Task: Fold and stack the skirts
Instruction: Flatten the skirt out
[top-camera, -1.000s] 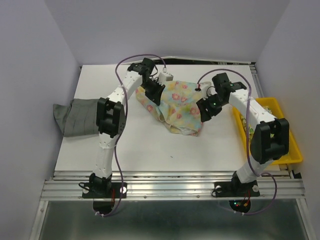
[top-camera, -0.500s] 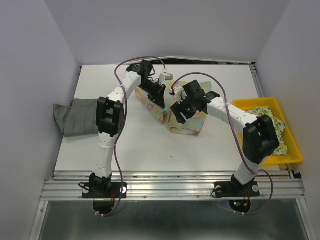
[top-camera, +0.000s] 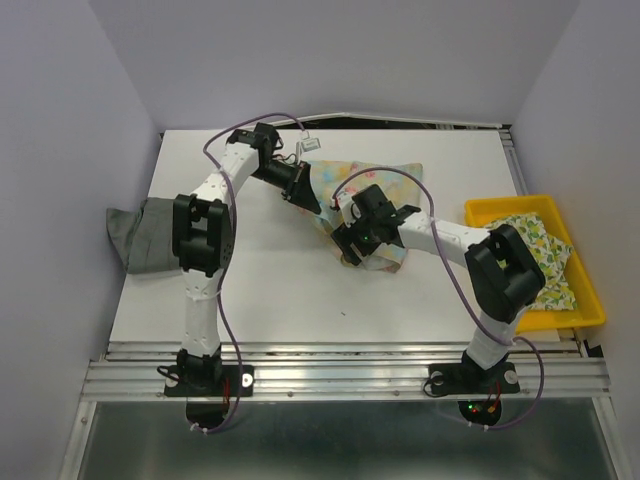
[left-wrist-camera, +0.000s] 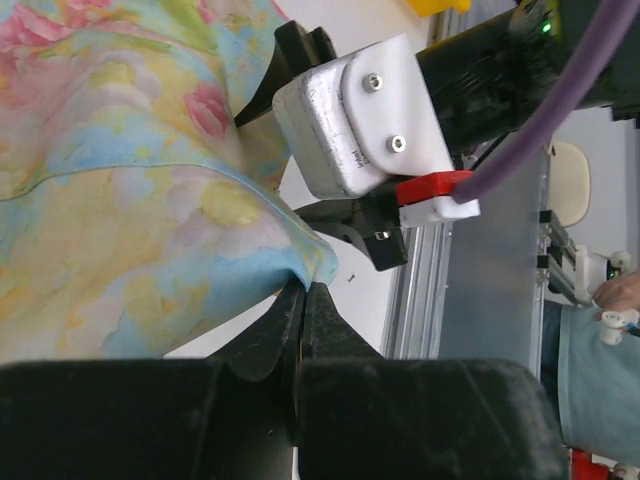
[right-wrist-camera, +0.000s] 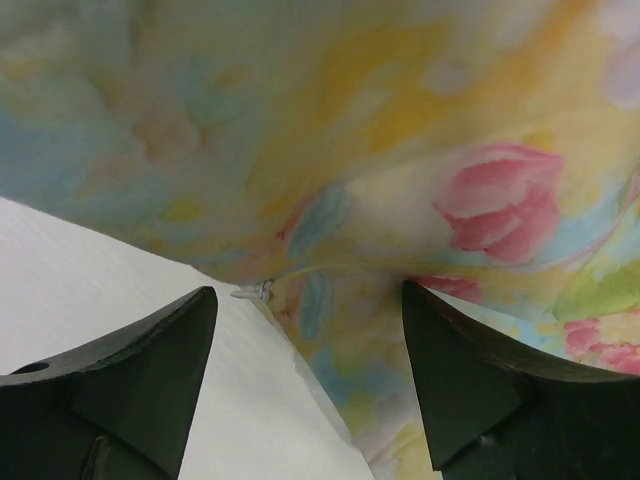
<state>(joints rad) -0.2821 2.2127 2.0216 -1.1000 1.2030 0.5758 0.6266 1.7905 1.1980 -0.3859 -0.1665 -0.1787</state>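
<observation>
Left gripper (left-wrist-camera: 303, 290) jaws pinch floral skirt (left-wrist-camera: 120, 220) edge thinly; may slip. Right gripper (right-wrist-camera: 305, 295) jaws spread over hem, could grab double layer, bunching fold.

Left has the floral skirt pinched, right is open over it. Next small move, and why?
Probably lower the right gripper slightly and shut it on the floral skirt. Its fingers stand apart with a cloth edge between them, and the left gripper is shut on another edge, so a second pinch should let both arms lift and fold.
</observation>
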